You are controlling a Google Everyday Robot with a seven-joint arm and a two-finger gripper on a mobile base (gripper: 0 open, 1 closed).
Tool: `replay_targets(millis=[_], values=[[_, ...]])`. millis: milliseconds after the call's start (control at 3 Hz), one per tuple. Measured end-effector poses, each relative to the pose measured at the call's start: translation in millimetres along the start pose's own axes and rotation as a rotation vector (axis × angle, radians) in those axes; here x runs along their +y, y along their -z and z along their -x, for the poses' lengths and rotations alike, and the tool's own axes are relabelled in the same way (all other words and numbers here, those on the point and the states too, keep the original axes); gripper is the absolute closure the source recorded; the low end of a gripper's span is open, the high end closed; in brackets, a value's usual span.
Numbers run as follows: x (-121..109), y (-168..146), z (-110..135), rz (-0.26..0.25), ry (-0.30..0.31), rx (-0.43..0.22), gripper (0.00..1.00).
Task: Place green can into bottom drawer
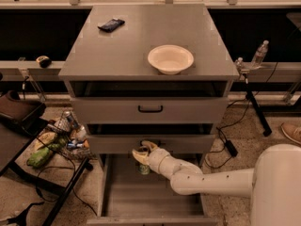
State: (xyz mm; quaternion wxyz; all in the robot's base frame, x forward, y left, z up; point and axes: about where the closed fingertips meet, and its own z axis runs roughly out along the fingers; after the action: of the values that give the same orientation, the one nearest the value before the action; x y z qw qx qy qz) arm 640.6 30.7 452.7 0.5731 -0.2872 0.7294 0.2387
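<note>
So here's what we've got. The bottom drawer (155,197) of the grey cabinet (141,41) is pulled out toward us, and its flat floor is in plain sight. The green can (144,169) is held in the hand over it, a bit left of the middle, just under the front of the middle drawer (113,144).

The hand (142,153) has its fingers around the can from the side. The hand is gripping the can and hasn't let go. The white arm (211,182) reaches in from the right, coming off the robot's big white body (277,187) at the bottom right corner, and it crosses over the drawer's right side.

The middle drawer looks slightly out, with a dark gap above it. The top drawer (108,109) with its black handle (150,109) is out a little too.

On the cabinet top, a white bowl (170,59) sits near the front edge, right of centre. A dark flat packet (111,24) lies toward the back left corner, well apart from the bowl.

Off to the left on the floor there's a wire basket (63,134) full of mixed stuff, and a clear bottle (259,54) stands on the ledge to the right of the cabinet.
</note>
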Motion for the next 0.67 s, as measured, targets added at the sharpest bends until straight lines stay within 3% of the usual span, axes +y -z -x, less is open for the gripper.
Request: replay_targets(millis=[333,667], values=[[9.0,-0.7,-19.6,0.028,0.001,0.021,1.0],[9.1,0.6,-12.8,0.028,0.001,0.021,1.0]])
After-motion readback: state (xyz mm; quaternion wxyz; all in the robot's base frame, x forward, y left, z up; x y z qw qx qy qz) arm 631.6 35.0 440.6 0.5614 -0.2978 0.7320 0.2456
